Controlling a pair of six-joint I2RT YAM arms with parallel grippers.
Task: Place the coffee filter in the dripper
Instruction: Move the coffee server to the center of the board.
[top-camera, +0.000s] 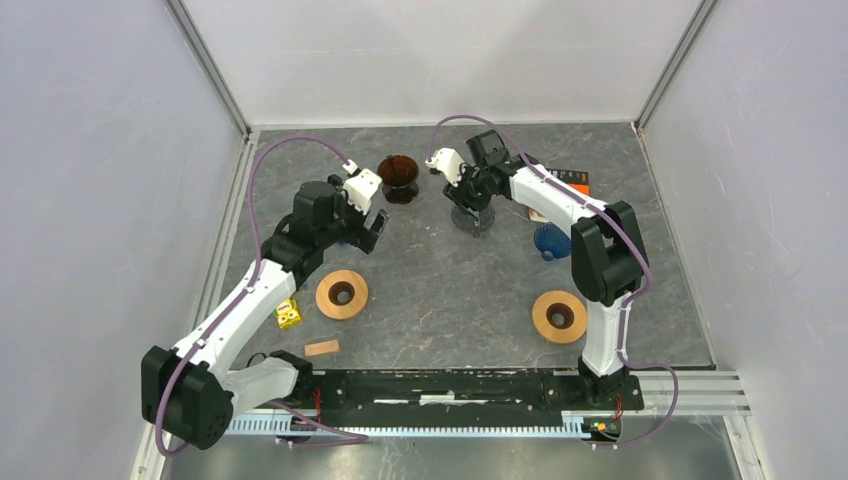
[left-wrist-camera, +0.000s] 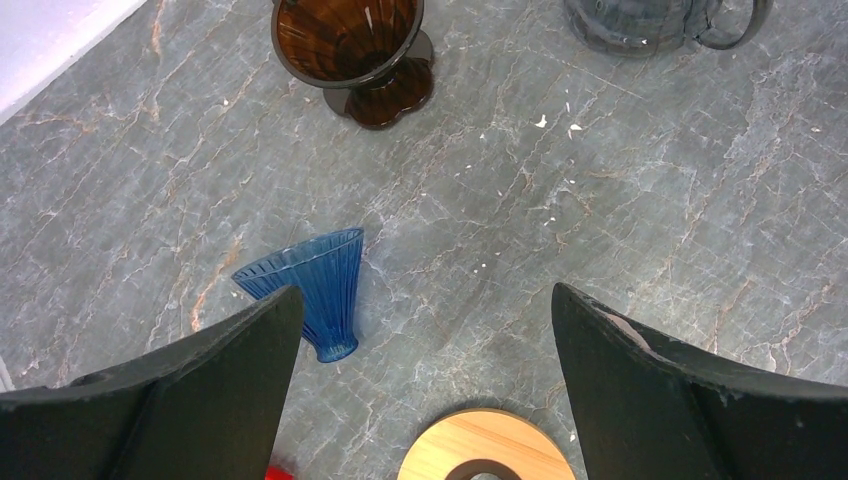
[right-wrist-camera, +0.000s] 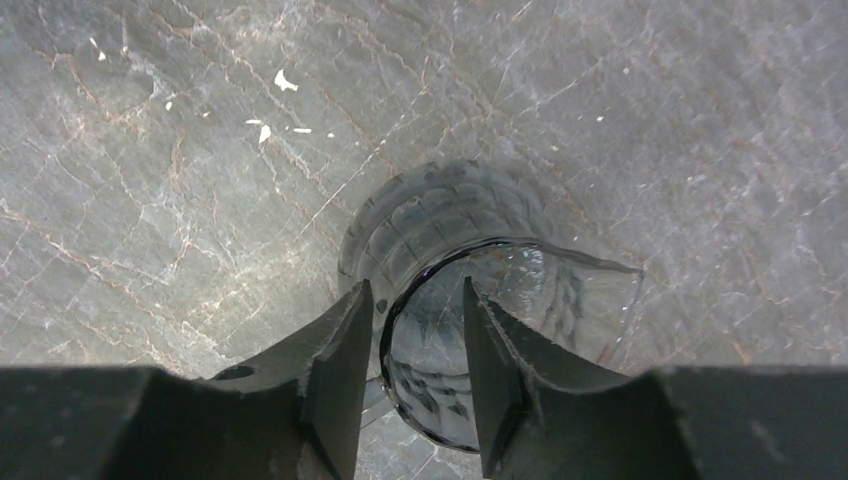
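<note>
Two hands are in play. Your right hand (right-wrist-camera: 415, 290) is narrowed and straddles the rim of the clear grey jug (right-wrist-camera: 440, 210), one finger outside the wall and one inside. A gap shows between them, so I cannot tell whether it grips. Your left hand (left-wrist-camera: 428, 300) is spread wide above the worktop (left-wrist-camera: 650, 200). The blue ribbed cone (left-wrist-camera: 312, 280), which I take for the filter, lies on its side just beside one finger, not between the two. Shift towards it, turn the wrist to span the flared mouth, and close gently, since ribbed plastic likely slips. Hold the dripper steady while the cone seats.
</note>
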